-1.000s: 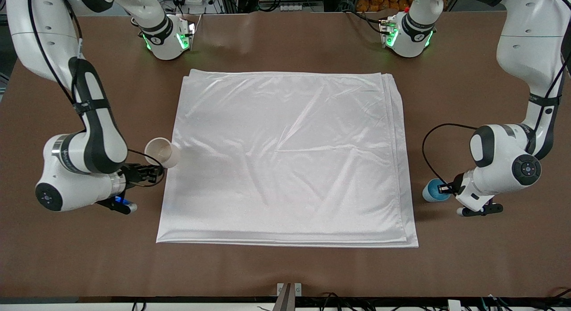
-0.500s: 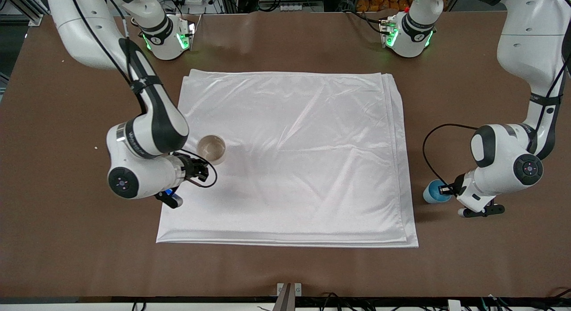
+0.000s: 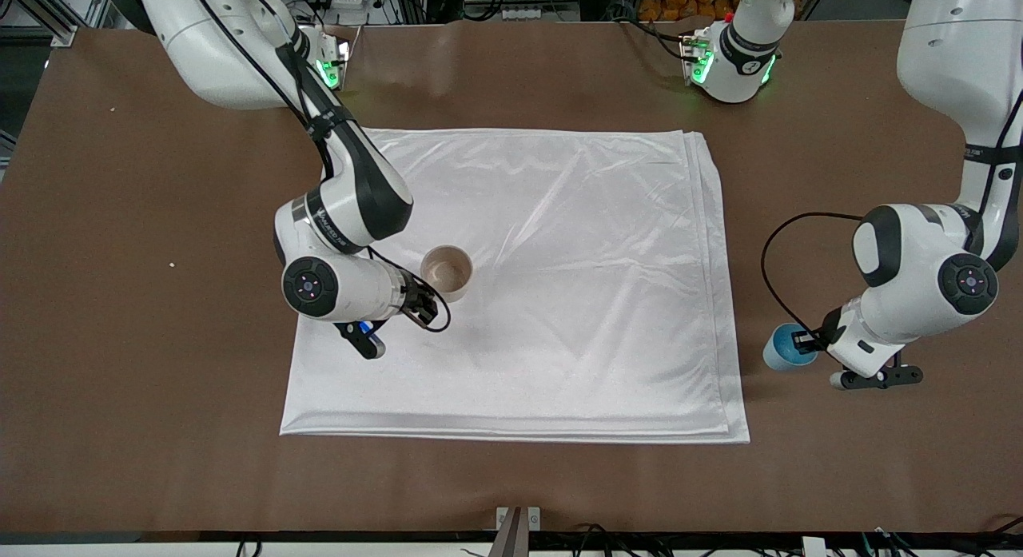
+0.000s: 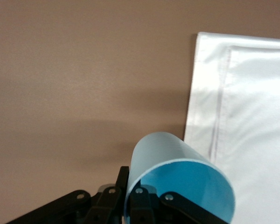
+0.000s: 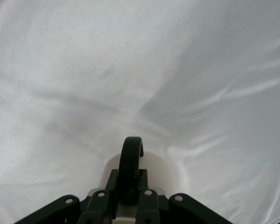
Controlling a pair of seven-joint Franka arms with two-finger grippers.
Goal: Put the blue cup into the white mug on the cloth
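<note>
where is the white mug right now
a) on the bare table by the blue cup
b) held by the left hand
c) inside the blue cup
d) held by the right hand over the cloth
d: the right hand grips the white mug by its black handle over the cloth.

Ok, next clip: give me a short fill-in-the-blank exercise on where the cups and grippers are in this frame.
1. The right gripper grips the white mug by its black ____.
2. The mug is over the ____, not the bare table.
3. The left gripper is shut on the ____ cup.
4. That cup is over bare table, beside the cloth at the ____ arm's end.

Missing words: handle; cloth; blue; left
</note>
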